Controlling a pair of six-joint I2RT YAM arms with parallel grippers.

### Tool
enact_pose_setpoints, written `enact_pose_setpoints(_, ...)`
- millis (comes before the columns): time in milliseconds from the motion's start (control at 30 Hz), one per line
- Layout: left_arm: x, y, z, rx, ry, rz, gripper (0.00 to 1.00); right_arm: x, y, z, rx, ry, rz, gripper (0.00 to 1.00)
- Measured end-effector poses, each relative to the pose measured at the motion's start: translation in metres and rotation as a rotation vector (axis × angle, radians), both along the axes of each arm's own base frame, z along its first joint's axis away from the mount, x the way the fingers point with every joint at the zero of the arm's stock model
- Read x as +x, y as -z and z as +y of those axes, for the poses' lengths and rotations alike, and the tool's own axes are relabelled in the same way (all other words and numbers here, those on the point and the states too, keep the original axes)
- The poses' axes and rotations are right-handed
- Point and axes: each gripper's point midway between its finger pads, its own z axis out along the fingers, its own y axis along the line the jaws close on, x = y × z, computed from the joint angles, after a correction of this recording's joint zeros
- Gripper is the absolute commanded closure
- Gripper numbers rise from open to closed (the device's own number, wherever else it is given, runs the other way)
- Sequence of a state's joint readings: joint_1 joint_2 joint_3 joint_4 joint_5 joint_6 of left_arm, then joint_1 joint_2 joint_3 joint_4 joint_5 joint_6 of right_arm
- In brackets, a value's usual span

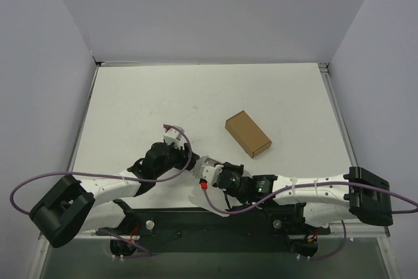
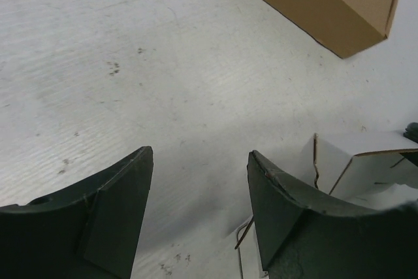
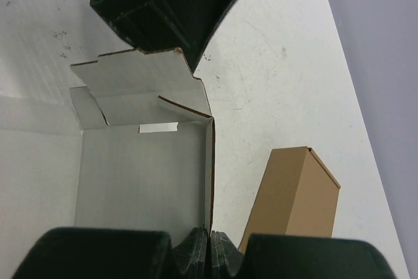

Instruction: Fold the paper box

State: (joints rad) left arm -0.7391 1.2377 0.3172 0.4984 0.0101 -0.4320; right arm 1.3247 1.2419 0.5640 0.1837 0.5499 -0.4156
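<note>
The right gripper is clamped on the paper box wall at lower centre. The left gripper hangs spread beside its flap. A clumsy push could crease the flap or pull the wall free.

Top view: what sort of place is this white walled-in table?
Likely a robotics lab test cell: plain grey walls stand round the white table, a left arm and right arm sit at its edge.

The paper box stands half-folded: white inside, brown along its cut edges, walls raised around a flat panel, notched flaps open at one end. It is near the brown box, not touching it.
</note>
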Motion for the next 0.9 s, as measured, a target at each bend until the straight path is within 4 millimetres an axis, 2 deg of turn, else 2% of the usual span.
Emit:
enact_pose_setpoints(133, 0.002, 0.002, 0.028, -0.03, -0.132, 0.004, 0.3, 0.0, -0.002, 0.0, 0.023, 0.01, 0.005, 1.0)
enact_pose_setpoints(233, -0.004, 0.019, 0.041, -0.002, -0.179, 0.051, 0.3, 0.0, -0.003, 0.0, 0.038, 0.02, 0.01, 1.0)
enact_pose_setpoints(367, -0.01, 0.039, 0.047, 0.022, -0.206, 0.111, 0.3, 0.003, -0.003, -0.003, 0.061, 0.046, 0.025, 1.0)
enact_pose_setpoints(533, -0.015, 0.038, 0.043, -0.055, -0.222, 0.106, 0.3, 0.006, -0.002, -0.007, 0.075, 0.071, 0.041, 1.0)
enact_pose_setpoints(900, -0.029, 0.036, 0.01, -0.135, -0.171, 0.105, 0.31, 0.008, 0.0, -0.01, 0.081, 0.094, 0.051, 1.0)
